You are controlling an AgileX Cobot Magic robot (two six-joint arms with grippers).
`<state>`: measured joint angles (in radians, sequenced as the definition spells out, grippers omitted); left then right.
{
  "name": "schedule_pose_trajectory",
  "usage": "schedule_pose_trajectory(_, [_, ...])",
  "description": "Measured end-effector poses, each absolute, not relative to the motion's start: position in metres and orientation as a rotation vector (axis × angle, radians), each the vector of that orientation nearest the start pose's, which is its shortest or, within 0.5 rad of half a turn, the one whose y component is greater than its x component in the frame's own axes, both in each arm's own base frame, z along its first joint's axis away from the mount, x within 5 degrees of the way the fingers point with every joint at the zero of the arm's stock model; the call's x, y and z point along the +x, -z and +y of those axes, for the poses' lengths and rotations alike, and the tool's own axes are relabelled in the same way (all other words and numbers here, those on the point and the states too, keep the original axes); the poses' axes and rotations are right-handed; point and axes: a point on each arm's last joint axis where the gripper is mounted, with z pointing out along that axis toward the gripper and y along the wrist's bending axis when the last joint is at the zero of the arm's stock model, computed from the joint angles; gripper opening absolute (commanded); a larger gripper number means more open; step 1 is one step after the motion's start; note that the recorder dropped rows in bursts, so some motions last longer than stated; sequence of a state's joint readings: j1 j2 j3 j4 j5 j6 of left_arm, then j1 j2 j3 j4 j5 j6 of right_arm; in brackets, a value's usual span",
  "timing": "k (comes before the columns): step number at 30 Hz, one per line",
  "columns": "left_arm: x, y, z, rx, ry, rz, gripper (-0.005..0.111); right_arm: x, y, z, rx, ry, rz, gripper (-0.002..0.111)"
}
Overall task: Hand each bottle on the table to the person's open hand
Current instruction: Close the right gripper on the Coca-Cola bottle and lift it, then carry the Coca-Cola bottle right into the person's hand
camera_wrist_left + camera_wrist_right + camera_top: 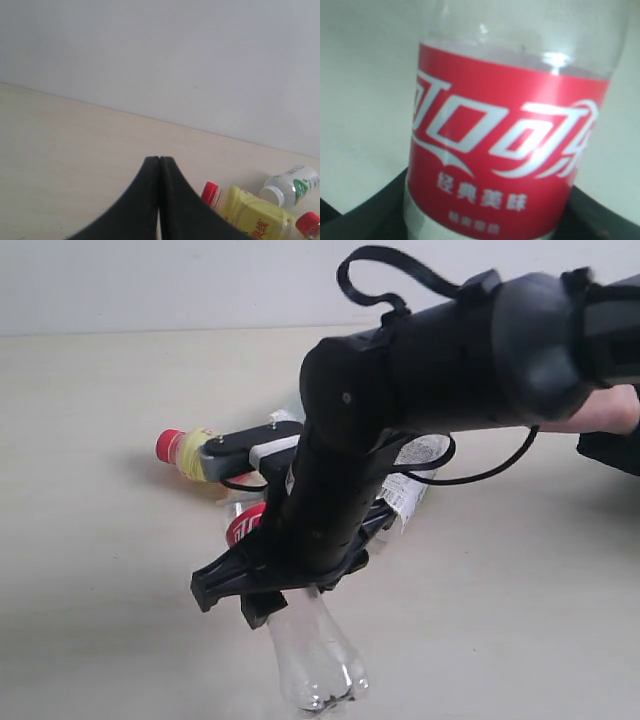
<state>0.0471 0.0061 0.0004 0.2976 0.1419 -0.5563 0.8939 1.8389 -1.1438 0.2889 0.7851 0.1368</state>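
Red-label bottle (pixel 318 655): clear plastic, red label with white lettering; clear base points toward the exterior camera, capped end hidden behind the arm; fills the right wrist view (pixel 505 150); resting on the table or lifted off it, cannot tell
Right gripper (pixel 272 582): clamped across the red-label bottle just above its base, a dark finger pressed against either side of the clear plastic below the label
Left gripper (pixel 159 161): clenched, the two black fingers flat against each other, nothing between them; well apart from the red-label bottle, not seen in the exterior view
Yellow-labelled bottle (pixel 190 452): on its side, red cap pointing away from the red-label bottle; just beside that bottle's label end, on the left in the exterior view; also in the left wrist view (pixel 255 215)
White-label bottle (pixel 418 465): near the red-label bottle, on the far side of the right arm, mostly covered by it
Green-white label bottle (pixel 292 185): white cap, lying down; position against the red-label bottle unclear
Person's hand (pixel 605 412): well apart from the red-label bottle, at the right edge, largely behind the arm; open or not, cannot tell
Table (pixel 90 540): pale beige wood grain, under all of it
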Motion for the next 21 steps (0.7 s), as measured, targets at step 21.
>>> schedule_pose_trajectory(21, [0.057,-0.200,0.006,-0.282,0.131,1.603,0.000,0.243,-0.326,0.166,-0.461,-0.128,2.753,0.000])
